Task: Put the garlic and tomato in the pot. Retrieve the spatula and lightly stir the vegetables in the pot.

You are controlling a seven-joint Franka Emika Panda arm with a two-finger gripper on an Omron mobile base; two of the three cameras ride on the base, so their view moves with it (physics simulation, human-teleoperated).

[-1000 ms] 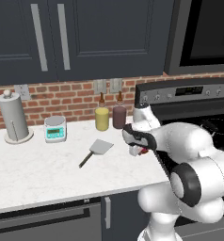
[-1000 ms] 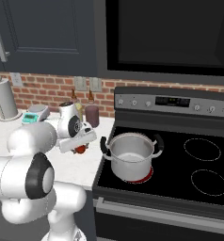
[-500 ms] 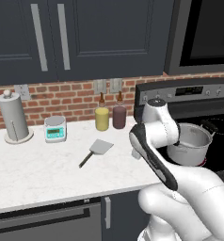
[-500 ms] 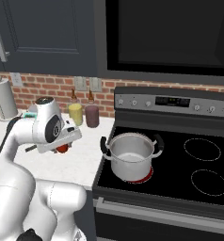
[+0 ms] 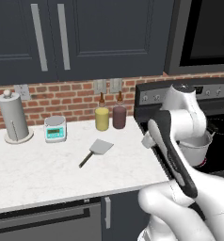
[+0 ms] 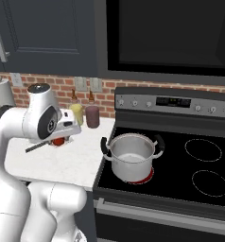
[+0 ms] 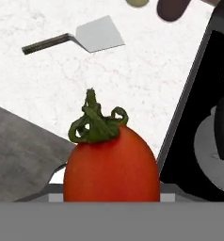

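With the tomato (image 7: 111, 167) seemingly clamped in the gripper (image 6: 62, 137), it should be carried level over the pot (image 6: 131, 156) rim and released low.

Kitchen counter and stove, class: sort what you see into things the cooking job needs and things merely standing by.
Job:
tomato, close in front of the hand camera
pot, on the stove

Standing by:
spatula, flat on the counter
paper towel roll
kitchen scale
yellow bottle
dark red bottle
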